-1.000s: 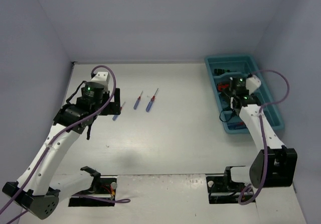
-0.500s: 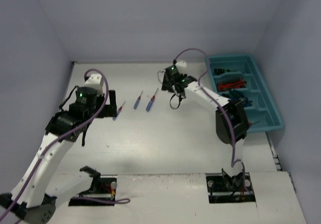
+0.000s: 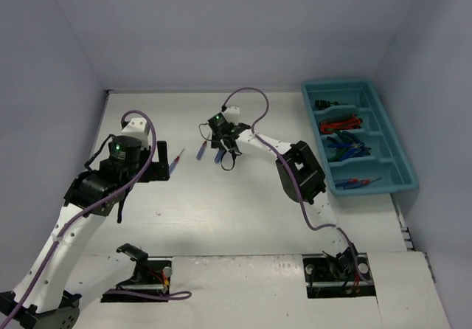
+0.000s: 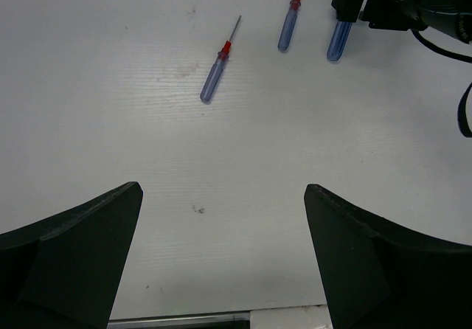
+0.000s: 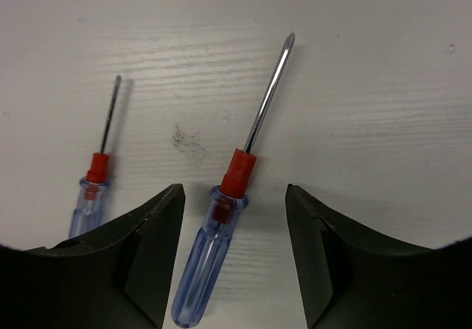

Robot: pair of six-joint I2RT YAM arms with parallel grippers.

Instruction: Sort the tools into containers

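Three slim blue-handled screwdrivers with red collars lie on the white table: left [image 3: 175,161], middle [image 3: 200,150], right [image 3: 219,155]. My right gripper [image 3: 221,143] is open and low over the right screwdriver [image 5: 214,262]; its fingers straddle the handle without touching it. The middle screwdriver [image 5: 92,181] lies just left of the left finger. My left gripper [image 3: 159,168] is open and empty, hovering near the left screwdriver [image 4: 216,74]. All three show in the left wrist view. The teal tray [image 3: 391,126] at far right holds sorted tools.
The tray's compartments hold dark tools [image 3: 328,106], red-black knives [image 3: 341,125], blue pliers [image 3: 346,146] and screwdrivers [image 3: 358,182]. The right arm [image 3: 299,170] stretches across mid-table. Walls close the left, back and right sides.
My right arm has swung from the tray leftward across the table and come down over the right screwdriver. My left arm has drawn back a little towards the near side.
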